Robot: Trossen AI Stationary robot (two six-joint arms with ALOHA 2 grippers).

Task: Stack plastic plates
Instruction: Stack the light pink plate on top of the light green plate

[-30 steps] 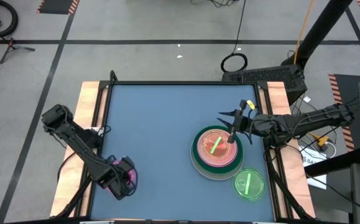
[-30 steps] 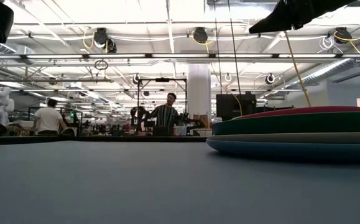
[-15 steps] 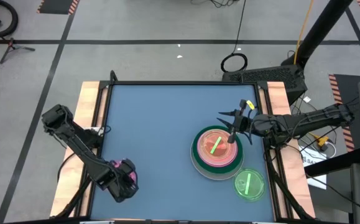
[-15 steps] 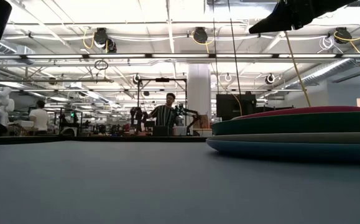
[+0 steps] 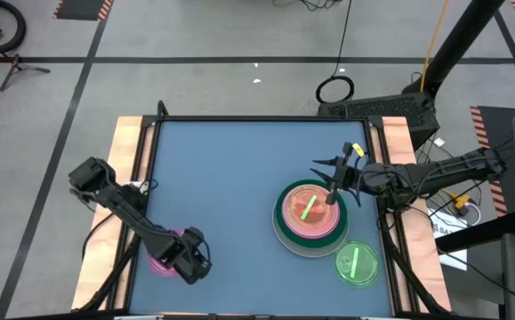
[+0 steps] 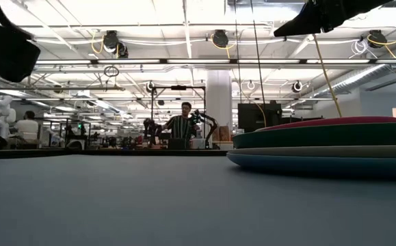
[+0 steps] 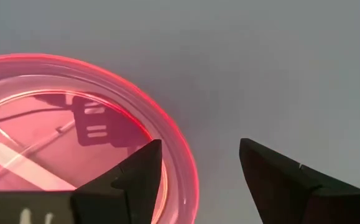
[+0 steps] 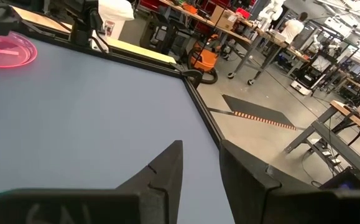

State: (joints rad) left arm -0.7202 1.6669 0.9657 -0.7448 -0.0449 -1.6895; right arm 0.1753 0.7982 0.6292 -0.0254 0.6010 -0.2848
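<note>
L gripper (image 5: 189, 260) at table (image 5: 230, 178) near-left corner, fingers (image 7: 143, 167) spread, hovering over rim of small translucent pink plastic plate w/ pale stripe (image 7: 61, 137); plate flat on table, not gripped. R gripper (image 5: 331, 197) over stack of round plastic plates (image 5: 309, 217) on right side, fingers (image 8: 167, 165) slightly apart, nothing between. Small translucent green plate w/ stripe (image 5: 356, 264) just beside stack, near edge.

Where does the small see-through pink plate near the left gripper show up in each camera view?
High view: small pink plate at the table's near left, partly under the left gripper.
Low view: not in it.
Left wrist view: fills the left side, beside the open fingers.
Right wrist view: far corner.
Shared landmark: blue table.
</note>
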